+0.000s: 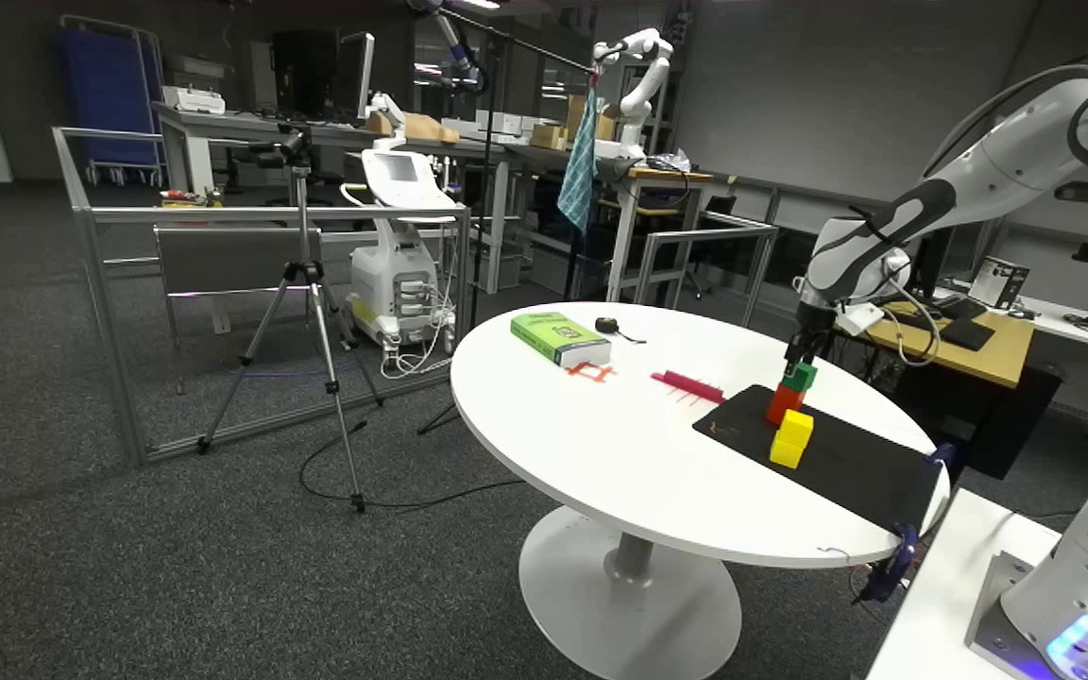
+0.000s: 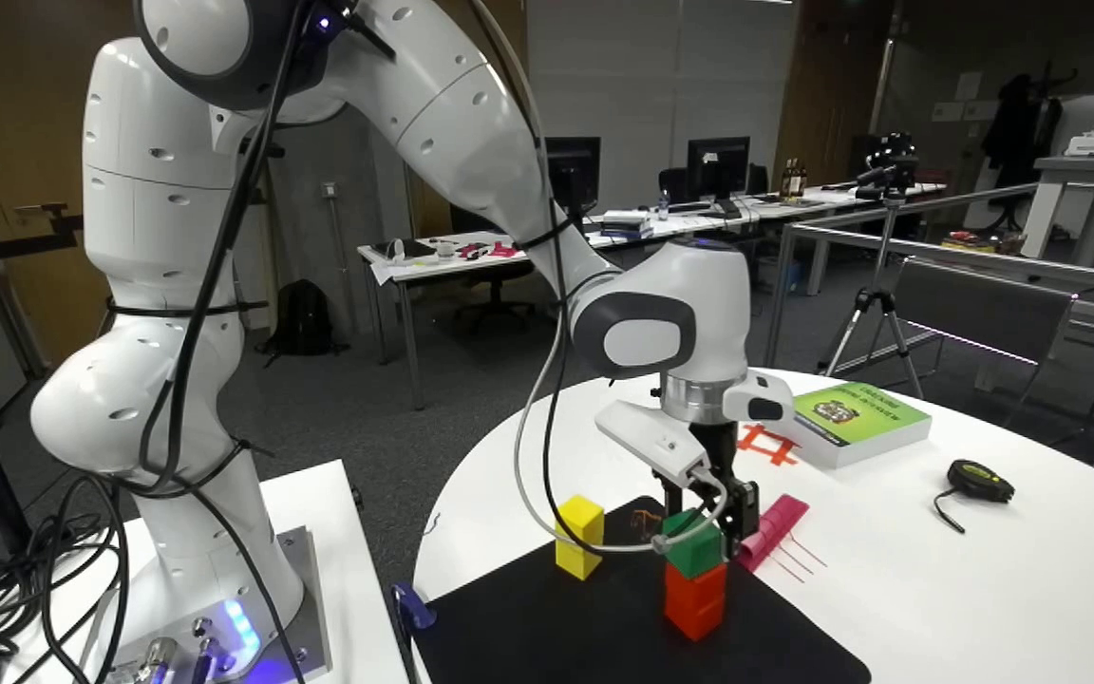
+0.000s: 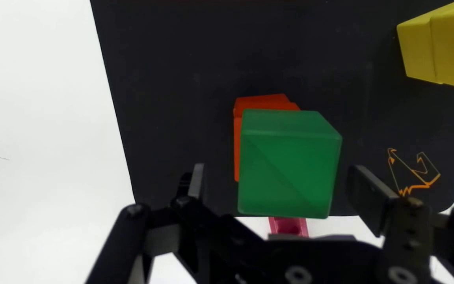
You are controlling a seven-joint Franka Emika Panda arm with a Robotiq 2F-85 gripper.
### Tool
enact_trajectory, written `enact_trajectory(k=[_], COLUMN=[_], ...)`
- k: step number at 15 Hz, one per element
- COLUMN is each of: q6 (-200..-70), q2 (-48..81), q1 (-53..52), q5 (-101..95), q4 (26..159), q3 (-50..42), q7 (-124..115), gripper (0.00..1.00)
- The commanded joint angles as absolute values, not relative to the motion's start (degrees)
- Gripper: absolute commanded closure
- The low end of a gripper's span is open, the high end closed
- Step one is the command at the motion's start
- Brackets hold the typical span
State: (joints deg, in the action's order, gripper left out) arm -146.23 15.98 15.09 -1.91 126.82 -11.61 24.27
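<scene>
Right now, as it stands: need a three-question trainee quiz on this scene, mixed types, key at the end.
1. Multiple choice: what does the green cube sit on?
A) tape measure
B) red blocks
C) book

2. True or false: the claw is clamped on the green cube.

3. Fill in: the yellow blocks stand on a ____ mat.

Key:
1. B
2. False; the wrist view shows a gap on both sides of the green cube.
3. black
</scene>
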Motion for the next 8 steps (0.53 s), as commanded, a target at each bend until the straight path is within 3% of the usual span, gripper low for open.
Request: enact_trajectory(k=[1,8], q6=[-144.5,-142.4], q2=[15.2,2.7], q1=[15.7,17.2], q5=[-3.0,4.9], q4=[125.6,130.7], q3=[-11.3,-9.9], q7=[23.4,30.6], gripper=[0.0,0.0])
